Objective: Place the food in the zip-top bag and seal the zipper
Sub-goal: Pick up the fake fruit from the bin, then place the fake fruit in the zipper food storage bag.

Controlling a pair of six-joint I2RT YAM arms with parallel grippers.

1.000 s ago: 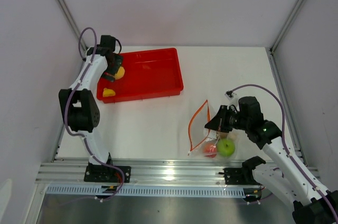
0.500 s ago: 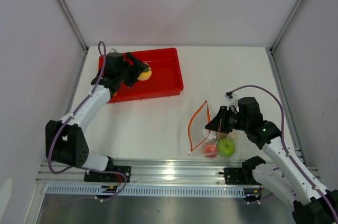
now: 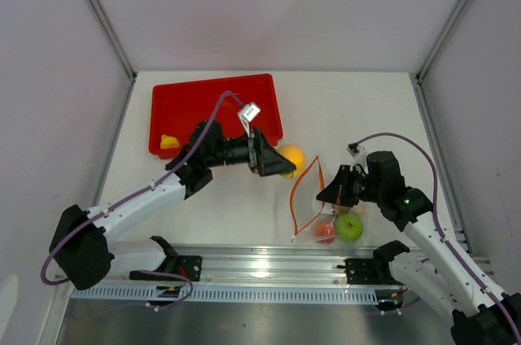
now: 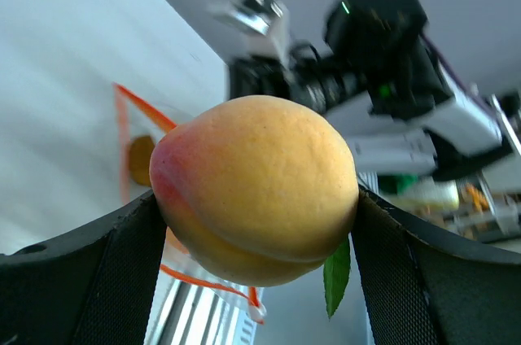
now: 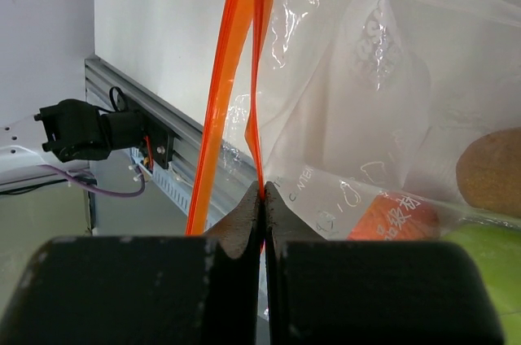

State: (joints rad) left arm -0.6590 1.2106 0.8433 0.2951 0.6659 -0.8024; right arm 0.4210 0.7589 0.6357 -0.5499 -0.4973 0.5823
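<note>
An orange-yellow peach (image 3: 290,156) (image 4: 256,186) sits clamped between the fingers of my left gripper (image 3: 282,162) (image 4: 256,227), just left of the zip-top bag's mouth and above the table. The clear zip-top bag (image 3: 330,203) (image 5: 383,76) lies at the front right. Its orange zipper (image 3: 304,189) (image 5: 228,76) gapes open towards the peach. My right gripper (image 3: 327,193) (image 5: 263,190) is shut on one strip of the zipper, holding that edge up. Inside the bag are a green apple (image 3: 350,227), a red-pink fruit (image 3: 325,232) and a brownish piece (image 5: 492,170). A yellow piece (image 3: 168,142) lies in the tray.
The red tray (image 3: 220,109) stands at the back left, behind my left arm. A metal rail (image 3: 260,262) runs along the near edge, close in front of the bag. Grey walls with slanted frame posts (image 3: 102,15) close in both sides.
My left arm has swung from the red tray rightwards and forwards, carrying the peach to the bag's open mouth. The right gripper and the bag have stayed put.
</note>
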